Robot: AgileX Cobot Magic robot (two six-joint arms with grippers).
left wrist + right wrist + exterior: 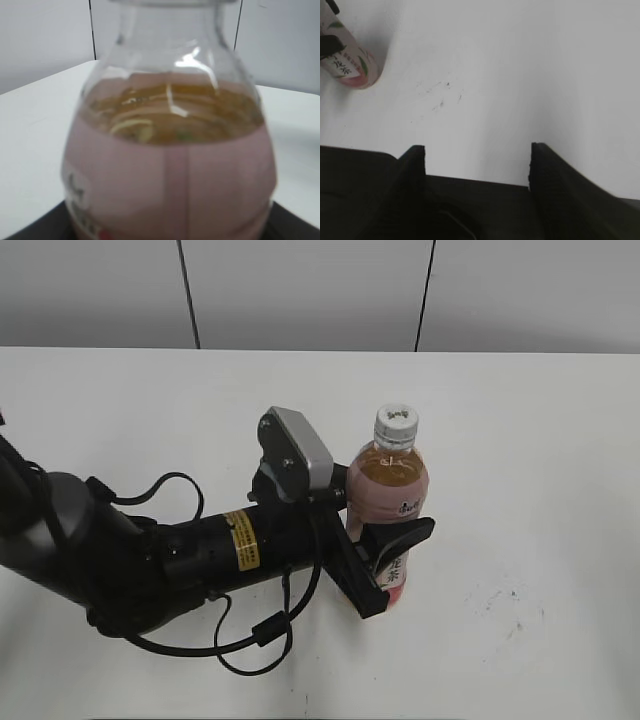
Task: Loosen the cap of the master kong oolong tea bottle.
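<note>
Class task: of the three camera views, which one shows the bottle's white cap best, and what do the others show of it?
The exterior view: the cap shows whole atop the master kong oolong tea bottle, which the left gripper clasps. The left wrist view cuts the bottle off below the cap. The right wrist view shows only its base.

Not much legible tbh. The master kong oolong tea bottle [391, 508] has a pink label w/ black Chinese characters, too small/blurry to make out in any view. Yellow sticker [238, 540] on the left arm [200, 555] has tiny dark print, can't read it. Cap [396, 425] has a faint grey mark, illegible.
</note>
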